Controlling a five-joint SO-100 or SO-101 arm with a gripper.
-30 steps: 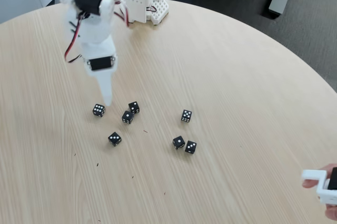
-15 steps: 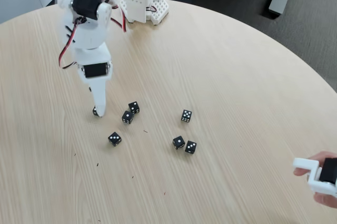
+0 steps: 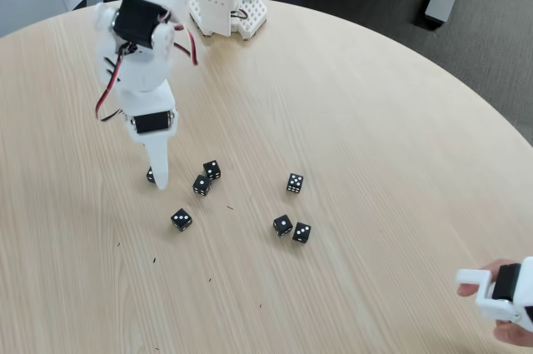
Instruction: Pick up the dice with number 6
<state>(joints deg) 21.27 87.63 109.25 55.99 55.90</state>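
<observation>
We see the jaws (image 3: 158, 177) lowered over the dice with number 6 (image 3: 151, 175) toward the bench's left edge — jaw opening cannot be determined. Risk: fingertips nudge it aside — or catch the neighbouring die (image 3: 201, 185).

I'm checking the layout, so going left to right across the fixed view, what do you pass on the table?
Gripper over a mostly hidden die → die → die → die → die → die → die → a person's hand holding a white controller.

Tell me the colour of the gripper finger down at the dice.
White, clearest in the fixed view: the gripper finger is plain white plastic.
</observation>
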